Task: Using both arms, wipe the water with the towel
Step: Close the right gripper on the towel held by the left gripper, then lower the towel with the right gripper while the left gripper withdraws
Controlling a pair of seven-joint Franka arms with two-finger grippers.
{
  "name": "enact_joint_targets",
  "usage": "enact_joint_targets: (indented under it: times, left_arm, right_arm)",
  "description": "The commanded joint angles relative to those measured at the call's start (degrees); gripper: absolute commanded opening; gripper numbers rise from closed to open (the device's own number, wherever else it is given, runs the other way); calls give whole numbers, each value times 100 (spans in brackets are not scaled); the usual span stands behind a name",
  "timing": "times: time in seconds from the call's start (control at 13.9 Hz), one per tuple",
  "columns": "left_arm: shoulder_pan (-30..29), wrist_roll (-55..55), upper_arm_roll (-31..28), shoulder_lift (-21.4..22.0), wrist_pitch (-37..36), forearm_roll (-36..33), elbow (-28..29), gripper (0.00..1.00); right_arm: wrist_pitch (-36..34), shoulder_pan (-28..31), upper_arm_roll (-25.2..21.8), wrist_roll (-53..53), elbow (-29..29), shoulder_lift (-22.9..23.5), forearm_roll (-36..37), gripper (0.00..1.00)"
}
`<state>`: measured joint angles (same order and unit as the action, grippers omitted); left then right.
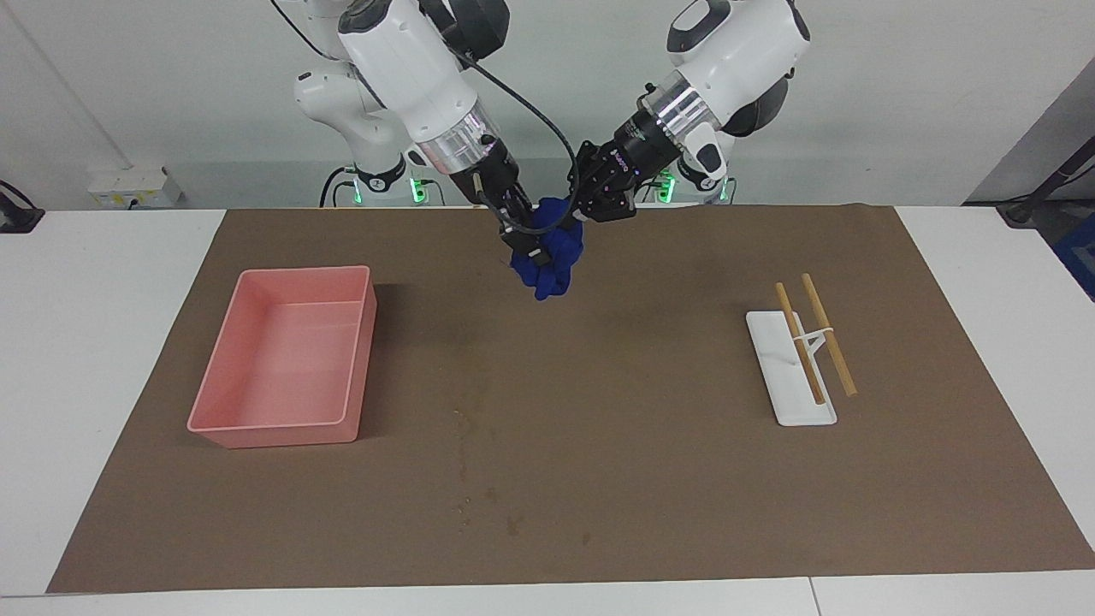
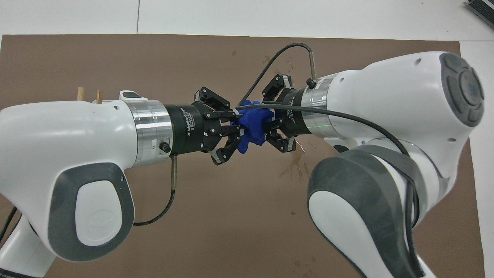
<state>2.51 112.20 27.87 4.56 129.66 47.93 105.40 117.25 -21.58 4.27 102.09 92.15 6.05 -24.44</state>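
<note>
A crumpled blue towel (image 1: 552,272) (image 2: 252,129) hangs in the air between the two grippers, over the part of the brown mat nearest the robots. My left gripper (image 1: 577,222) (image 2: 236,125) is shut on one side of it. My right gripper (image 1: 535,251) (image 2: 271,124) is still closing its fingers around the other side, so only the left holds the bunched cloth. Water (image 2: 295,164) shows as wet splashes on the mat below the grippers and trails away from the robots as small spots (image 1: 466,428).
A pink tray (image 1: 282,359) stands toward the right arm's end of the table. Two wooden chopsticks (image 1: 813,338) lie across a white rest (image 1: 791,411) toward the left arm's end. The brown mat (image 1: 650,479) covers most of the table.
</note>
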Motion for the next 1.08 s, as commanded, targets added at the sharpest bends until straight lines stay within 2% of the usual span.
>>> enact_joint_targets:
  times: [0.0, 0.43, 0.57, 0.72, 0.79, 0.93, 1.01]
  left_arm:
    - [101, 47, -62, 160, 121, 120, 139, 0]
    - [92, -23, -71, 160, 103, 111, 139, 0]
    - [31, 81, -88, 151, 103, 41, 121, 99]
    - [-22, 21, -106, 151, 59, 6, 130, 100]
    - [-22, 21, -106, 151, 59, -299, 121, 100]
    - [-22, 12, -88, 133, 41, -1737, 94, 100]
    - [-31, -40, -114, 151, 33, -1987, 138, 100]
  right_arm:
    - [88, 5, 13, 30, 180, -131, -210, 0]
    - [88, -4, -5, -434, 189, -139, -87, 0]
    - [70, -13, 4, -506, 189, -148, 402, 0]
    - [-17, -22, 30, -524, 390, -270, 598, 0]
    - [-26, -22, 30, -559, 461, -306, 651, 0]
    - [-183, -22, 30, -655, 619, -402, 975, 0]
    - [-245, -91, 39, -751, 890, -560, 1168, 0]
